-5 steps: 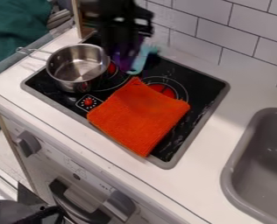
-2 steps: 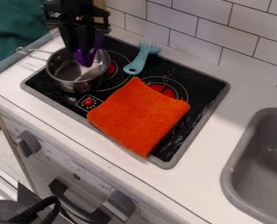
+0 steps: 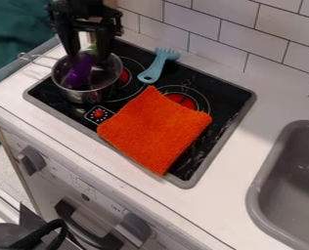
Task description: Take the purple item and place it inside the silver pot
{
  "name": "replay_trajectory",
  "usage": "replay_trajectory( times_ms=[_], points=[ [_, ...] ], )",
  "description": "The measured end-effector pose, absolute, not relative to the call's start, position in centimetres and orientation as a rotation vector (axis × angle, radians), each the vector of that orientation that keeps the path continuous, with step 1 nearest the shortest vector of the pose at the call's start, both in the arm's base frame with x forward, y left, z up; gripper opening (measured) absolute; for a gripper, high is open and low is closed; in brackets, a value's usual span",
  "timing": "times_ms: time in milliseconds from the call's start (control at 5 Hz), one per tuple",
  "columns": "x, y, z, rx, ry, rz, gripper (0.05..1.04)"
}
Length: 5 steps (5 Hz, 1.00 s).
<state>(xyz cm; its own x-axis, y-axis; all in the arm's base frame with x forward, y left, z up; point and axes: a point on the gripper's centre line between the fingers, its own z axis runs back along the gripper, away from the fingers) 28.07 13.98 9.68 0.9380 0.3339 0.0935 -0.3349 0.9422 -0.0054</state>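
A white worktop point(image 3: 253, 132) is backed by a wall of white tiles point(image 3: 232, 39) with grey joints. A grey sink point(image 3: 282, 134) is set into its right end, and a black hob with a grey rim point(image 3: 242, 112) into its left part. On the hob's left corner a round silver metal pot point(image 3: 85, 93) is placed. A square orange cloth point(image 3: 154, 129) is laid over the middle and front edge; near the back edge a turquoise plastic fork point(image 3: 154, 71) is seen. Below, the oven front is fitted with grey knobs point(image 3: 32, 160).

Compared with the previous frame, the smooth purple item point(image 3: 78, 75) is seen lower, inside the pot, and has been let go.

The black gripper point(image 3: 88, 54) is held above the pot, its fingers point(image 3: 106, 41) spread wide with nothing gripped between them.
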Motion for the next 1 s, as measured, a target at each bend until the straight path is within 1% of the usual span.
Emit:
replay_trajectory(
  times_ms=[200, 400, 600, 800, 1000],
  points=[
    [27.9, 11.8, 10.9, 0.012, -0.116, 0.306, 1.020],
    [27.6, 8.0, 11.4, 0.026, -0.091, 0.219, 1.011],
    [27.5, 5.5, 10.9, 0.044, -0.067, 0.144, 1.011],
    [27.0, 3.8, 10.3, 0.056, -0.041, 0.103, 1.011],
    [27.0, 3.4, 10.0, 0.056, -0.052, 0.118, 1.011]
  ],
)
